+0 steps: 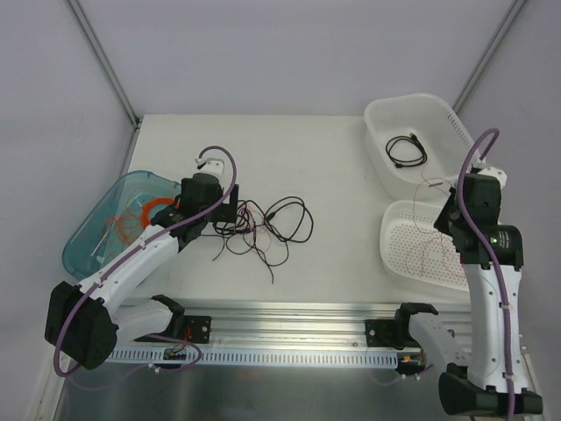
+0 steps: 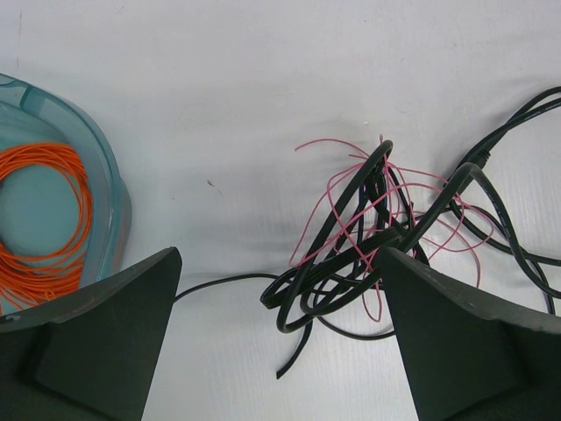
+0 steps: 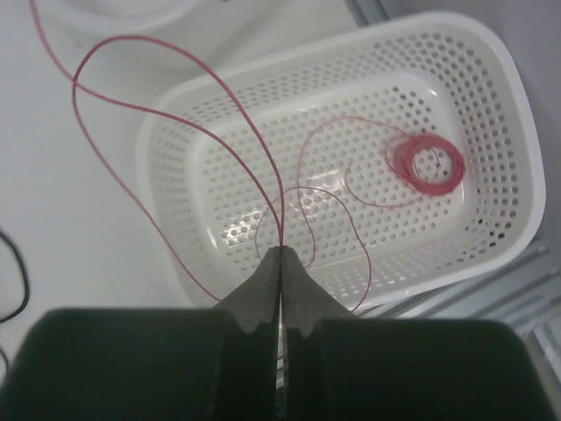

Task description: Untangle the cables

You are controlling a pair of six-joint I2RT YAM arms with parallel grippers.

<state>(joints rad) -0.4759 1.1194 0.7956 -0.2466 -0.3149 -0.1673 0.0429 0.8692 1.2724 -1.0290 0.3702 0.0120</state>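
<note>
Cables (image 1: 267,226) sit mid-table, left of centre, just ahead of your left gripper (image 2: 279,263); its jaws stand wide apart with nothing in them; in the wrist view the near edge of the knot lies between the fingers. Right gripper (image 3: 280,256) is pinched closed on a thin red wire (image 3: 250,149), hanging over the perforated basket (image 3: 495,105); the wire loops up and out of frame; a small pink-red coil (image 3: 427,164) lies in the basket below.

Handling, my read: the bundle is light and floppy; pull one strand and the lot will likely drag across the table, so lift or pin one side. Two kinds in there: thicker black cable (image 2: 351,219), springy, holds its loops, easy to pinch; hair-thin pink-red wire (image 2: 337,189) threaded through it, limp, snags easily, may slip off the pads or kink if yanked.

Where to grab: the black loop bunch at the knot's near-left side, where several strands run together; pinch across them, not the thin wire. The free black end (image 2: 294,351) pointing at you is the other option; pull slow. Stay off the blue tray (image 1: 88,241) and its orange coil (image 2: 48,219); not part of the job.
</note>
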